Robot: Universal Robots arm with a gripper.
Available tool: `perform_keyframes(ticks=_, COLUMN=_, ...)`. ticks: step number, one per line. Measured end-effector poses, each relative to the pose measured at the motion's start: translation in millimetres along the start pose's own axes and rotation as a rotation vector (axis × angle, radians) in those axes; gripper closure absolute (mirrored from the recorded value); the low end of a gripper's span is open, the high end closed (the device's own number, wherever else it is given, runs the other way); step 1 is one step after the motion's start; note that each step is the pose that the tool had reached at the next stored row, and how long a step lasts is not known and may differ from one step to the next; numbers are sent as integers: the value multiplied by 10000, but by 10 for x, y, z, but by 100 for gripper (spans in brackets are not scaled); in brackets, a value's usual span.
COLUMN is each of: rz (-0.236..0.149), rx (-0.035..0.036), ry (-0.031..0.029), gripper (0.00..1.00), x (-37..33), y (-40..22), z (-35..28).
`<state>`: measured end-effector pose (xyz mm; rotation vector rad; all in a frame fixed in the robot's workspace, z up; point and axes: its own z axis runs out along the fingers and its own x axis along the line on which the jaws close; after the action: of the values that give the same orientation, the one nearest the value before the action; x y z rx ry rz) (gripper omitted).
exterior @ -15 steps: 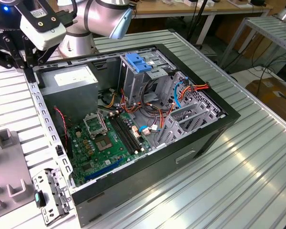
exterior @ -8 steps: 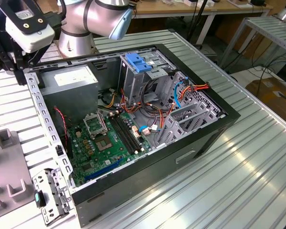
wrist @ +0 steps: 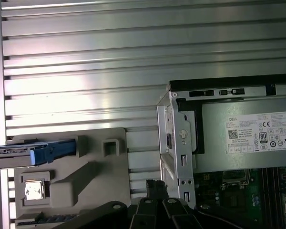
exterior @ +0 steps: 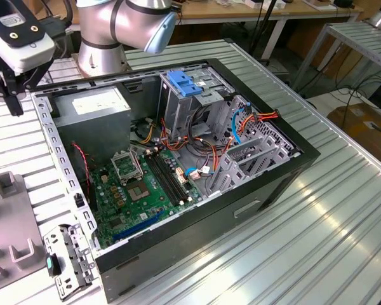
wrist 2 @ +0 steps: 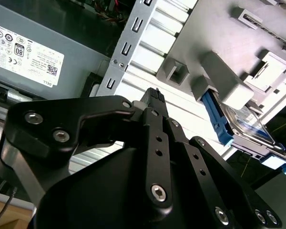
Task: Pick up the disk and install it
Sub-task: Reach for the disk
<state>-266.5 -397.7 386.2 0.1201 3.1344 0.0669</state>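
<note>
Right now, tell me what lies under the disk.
The disk sits in a grey fixture on the ribbed metal table. Fixture blocks cover part of it; the contact underneath is hidden.

Bright light, seemingly overhead, glares off the ribbed metal table (exterior: pixel 343 241).

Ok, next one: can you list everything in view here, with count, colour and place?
disk: one, dark with a blue frame, slotted in the fixture
fixture: one, grey, on the table beside the case
computer case: one, black, open, mid-table
motherboard: one, green, on the case floor
power supply: one, grey, in a case corner
drive cage: one, grey with a blue clip on top, inside the case
cable: one, thin, blue, beside the cage
table: one, ribbed silver
arm: one, silver, behind the case in the exterior view
hand: one, black, between case and fixture, apart from the disk
</note>
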Motion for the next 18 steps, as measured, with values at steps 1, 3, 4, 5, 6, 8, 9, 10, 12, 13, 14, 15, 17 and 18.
perform_keyframes(ticks=1, rz=0, rx=0, ry=3, gripper=89, x=19, y=-1, z=0)
perform_keyframes(ticks=3, rz=1, rx=0, ry=12, gripper=89, x=60, y=-4, z=0)
perform_keyframes(ticks=4, rz=1, rx=0, ry=16, gripper=89, x=79, y=-5, z=0)
perform_keyframes(ticks=5, rz=1, rx=0, ry=23, gripper=89, x=112, y=-7, z=0)
perform_keyframes(ticks=6, rz=1, rx=1, ry=28, gripper=89, x=131, y=-8, z=-1)
perform_keyframes(ticks=8, rz=2, rx=0, ry=36, gripper=89, x=175, y=-12, z=-1)
perform_keyframes(ticks=9, rz=3, rx=0, ry=40, gripper=89, x=196, y=-13, z=-1)
perform_keyframes(ticks=10, rz=4, rx=-2, ry=45, gripper=89, x=229, y=-16, z=0)
perform_keyframes(ticks=12, rz=4, rx=-3, ry=54, gripper=89, x=281, y=-20, z=0)
perform_keyframes(ticks=13, rz=4, rx=-3, ry=58, gripper=89, x=305, y=-21, z=-1)
perform_keyframes(ticks=14, rz=5, rx=-3, ry=63, gripper=89, x=327, y=-23, z=-1)
perform_keyframes(ticks=15, rz=5, rx=-2, ry=69, gripper=89, x=347, y=-24, z=-1)
perform_keyframes(ticks=17, rz=5, rx=-2, ry=77, gripper=89, x=369, y=-26, z=-1)
perform_keyframes(ticks=18, rz=4, rx=-3, ry=78, gripper=89, x=372, y=-27, z=-1)
